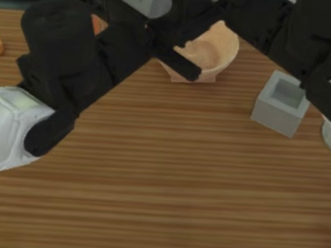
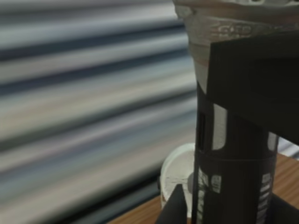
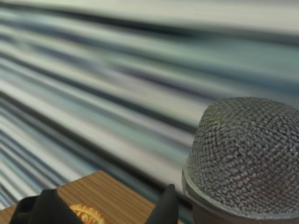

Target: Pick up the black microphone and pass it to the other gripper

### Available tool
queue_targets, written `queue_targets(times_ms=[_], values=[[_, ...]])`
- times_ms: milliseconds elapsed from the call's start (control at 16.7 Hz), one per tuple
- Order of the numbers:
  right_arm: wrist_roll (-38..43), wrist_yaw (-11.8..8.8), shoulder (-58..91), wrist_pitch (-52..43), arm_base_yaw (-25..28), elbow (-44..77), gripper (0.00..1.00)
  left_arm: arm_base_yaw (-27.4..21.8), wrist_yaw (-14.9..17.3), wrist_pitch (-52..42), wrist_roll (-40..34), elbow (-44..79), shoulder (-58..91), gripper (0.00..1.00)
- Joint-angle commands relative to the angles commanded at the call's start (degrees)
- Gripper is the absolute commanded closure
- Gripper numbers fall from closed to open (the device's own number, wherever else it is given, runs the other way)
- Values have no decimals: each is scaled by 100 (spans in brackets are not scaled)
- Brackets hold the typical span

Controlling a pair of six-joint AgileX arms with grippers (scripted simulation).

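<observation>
1. the black microphone is held high at the bench's far edge, its mesh head close before the right wrist camera.
2. the left gripper is clamped on its handle.
3. the right gripper's grip: open, holding nothing.
</observation>
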Motion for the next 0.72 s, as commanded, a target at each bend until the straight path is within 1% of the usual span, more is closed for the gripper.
queue_targets(times_ms=[60,720], values=[[0,0,0,0,0,0,0,0,0,0,0,0,0,100],[0,0,0,0,0,0,83,0,0,0,0,0,0,100]])
